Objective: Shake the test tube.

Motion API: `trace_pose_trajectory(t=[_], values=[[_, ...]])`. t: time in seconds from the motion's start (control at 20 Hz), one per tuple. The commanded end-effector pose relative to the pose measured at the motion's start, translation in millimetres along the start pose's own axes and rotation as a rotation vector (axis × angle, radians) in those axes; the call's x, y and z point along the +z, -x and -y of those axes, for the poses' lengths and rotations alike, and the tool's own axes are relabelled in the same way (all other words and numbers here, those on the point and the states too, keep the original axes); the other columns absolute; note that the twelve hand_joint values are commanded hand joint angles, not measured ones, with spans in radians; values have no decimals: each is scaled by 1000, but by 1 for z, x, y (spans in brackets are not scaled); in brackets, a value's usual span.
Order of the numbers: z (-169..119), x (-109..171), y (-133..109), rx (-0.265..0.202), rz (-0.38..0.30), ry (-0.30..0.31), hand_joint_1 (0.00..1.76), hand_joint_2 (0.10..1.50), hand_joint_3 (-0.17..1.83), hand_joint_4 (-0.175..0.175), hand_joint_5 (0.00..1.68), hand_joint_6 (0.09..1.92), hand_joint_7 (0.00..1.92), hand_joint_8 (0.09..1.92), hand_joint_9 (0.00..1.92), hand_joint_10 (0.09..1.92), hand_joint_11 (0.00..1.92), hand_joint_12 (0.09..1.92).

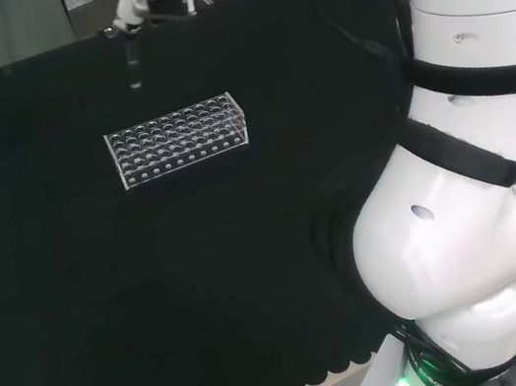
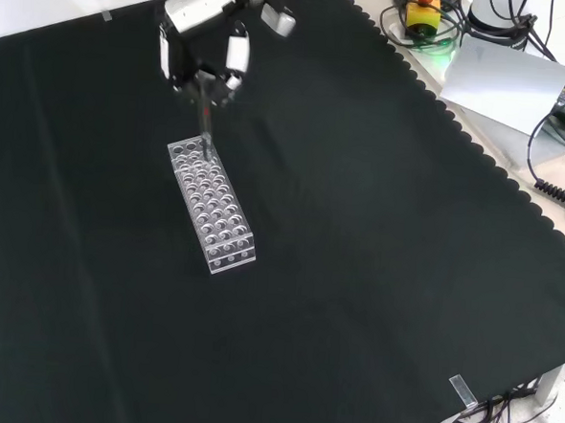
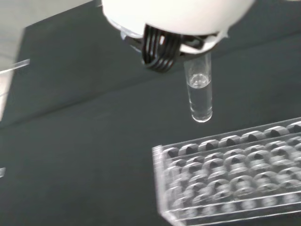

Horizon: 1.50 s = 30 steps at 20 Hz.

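Hand pinched round the top of the test tube, tube upright in the air, clear of the rack on the desk. Some clear liquid inside. A good shake would want short strokes, mouth up, well above the rack.

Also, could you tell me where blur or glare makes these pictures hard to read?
Wrist view: the white robot hand is a soft blur, and the clear plastic test tube rack smears towards its near edge, while the clear glass test tube stays fairly crisp. Head view: the tube nearly vanishes against the black cloth. Front view: the rack glints with highlights.
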State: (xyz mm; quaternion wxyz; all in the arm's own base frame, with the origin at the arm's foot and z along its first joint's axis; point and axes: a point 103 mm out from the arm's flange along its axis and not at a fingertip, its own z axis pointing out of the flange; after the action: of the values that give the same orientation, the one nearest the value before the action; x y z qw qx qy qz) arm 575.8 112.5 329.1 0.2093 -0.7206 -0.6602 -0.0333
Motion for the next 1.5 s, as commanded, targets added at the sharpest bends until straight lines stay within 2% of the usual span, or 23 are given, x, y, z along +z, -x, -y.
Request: trace_pose_trajectory(t=[0.05, 0.25, 0.5, 0.7, 0.95, 1.05, 1.2, 1.4, 1.5], values=[[4, 4, -9, -28, -15, -13, 1320, 605, 753, -175, 1253, 704, 1308, 710, 1531, 746, 1162, 930], [8, -4, 24, 20, 17, 2, 1320, 605, 753, -175, 1253, 704, 1308, 710, 1531, 746, 1162, 929], [20, -22, 94, 144, 50, 31, 1319, 605, 753, -175, 1253, 705, 1308, 710, 1531, 746, 1163, 929], [29, -39, 142, 223, 103, 55, 1319, 605, 753, -175, 1253, 705, 1308, 710, 1531, 746, 1163, 929], [35, -59, 177, 293, 134, 84, 1319, 604, 753, -175, 1253, 705, 1308, 710, 1531, 746, 1163, 928], [35, -61, 183, 311, 126, 85, 1319, 604, 753, -175, 1253, 705, 1308, 710, 1531, 746, 1163, 928], [33, -56, 176, 301, 125, 74, 1319, 604, 754, -175, 1253, 705, 1308, 710, 1531, 746, 1163, 928], [23, -41, 144, 245, 112, 51, 1319, 604, 754, -175, 1253, 705, 1308, 711, 1531, 746, 1163, 928], [16, -31, 118, 195, 108, 34, 1319, 604, 754, -175, 1253, 705, 1308, 711, 1531, 746, 1163, 927]])
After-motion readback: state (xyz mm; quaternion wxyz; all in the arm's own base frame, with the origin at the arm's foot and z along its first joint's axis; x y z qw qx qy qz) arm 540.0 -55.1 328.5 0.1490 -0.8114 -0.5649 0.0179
